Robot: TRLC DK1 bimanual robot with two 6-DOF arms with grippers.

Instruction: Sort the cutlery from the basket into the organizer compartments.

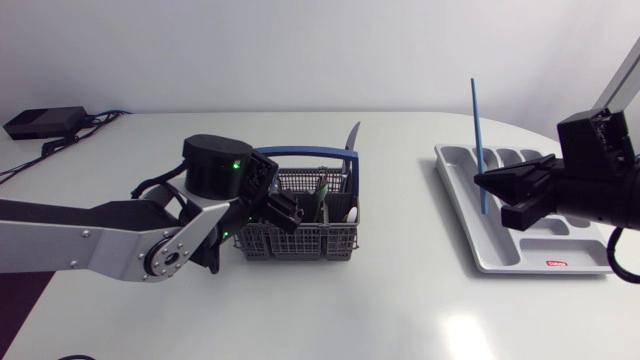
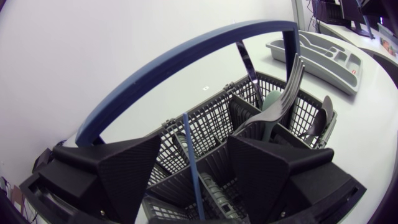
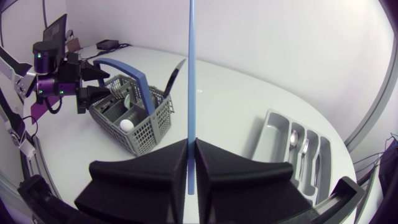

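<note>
Holding a thin blue stick [image 1: 477,140] upright in my right gripper [image 1: 492,186] — fingers clamped tight on its lower part, just over the grey organizer [image 1: 480,262] near the tabletop's right edge. My left gripper [image 2: 194,146] hangs over the basket [image 1: 300,240] around the middle of the tabletop, fingers spread wide — another blue stick [image 2: 188,140] stands between them, touching neither as far as I can see. A dark fork [image 2: 291,87] pokes up from the basket too.

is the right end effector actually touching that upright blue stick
Touching. The right wrist view shows the right end effector closed on the blue stick, both fingers pressed against it from opposite sides with no gap.
</note>
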